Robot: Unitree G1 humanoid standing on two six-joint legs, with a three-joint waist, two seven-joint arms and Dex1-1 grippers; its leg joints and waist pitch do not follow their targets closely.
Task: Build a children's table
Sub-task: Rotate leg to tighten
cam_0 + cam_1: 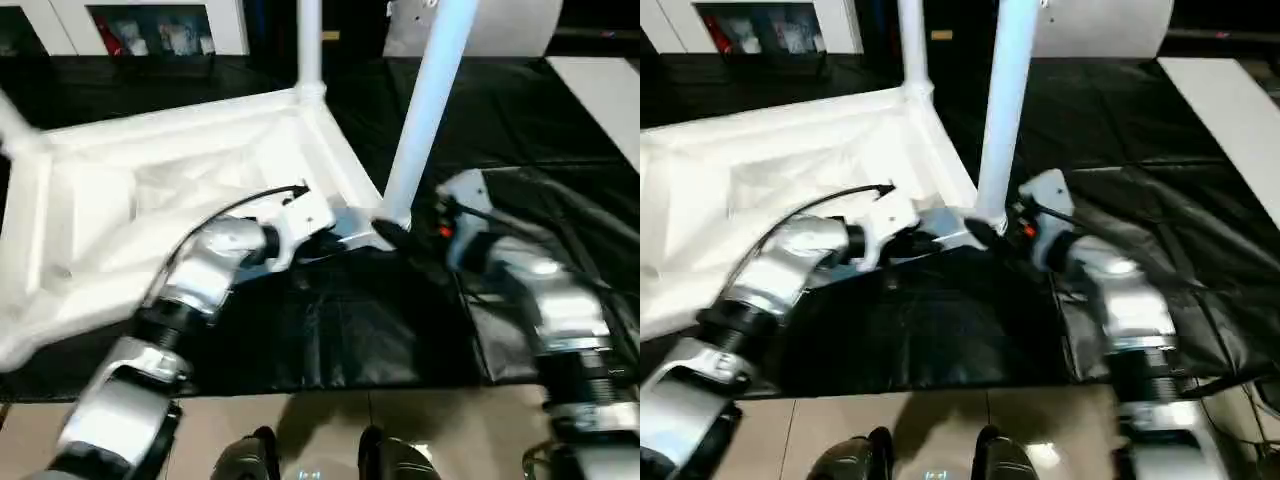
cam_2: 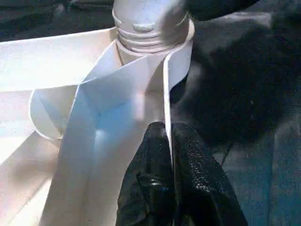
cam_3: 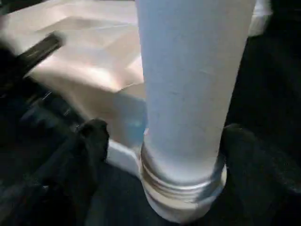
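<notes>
On the black surface (image 1: 330,330) the upturned children's table (image 1: 150,190) lies ribs-up. Left gripper (image 2: 168,141) has its jaws clamped on the rim wall beside the near corner socket; it should brace firmly. Right gripper (image 3: 160,136) straddles the leg (image 1: 425,110), jaws apart, and should keep it upright while twisting until the exposed threads seat.
</notes>
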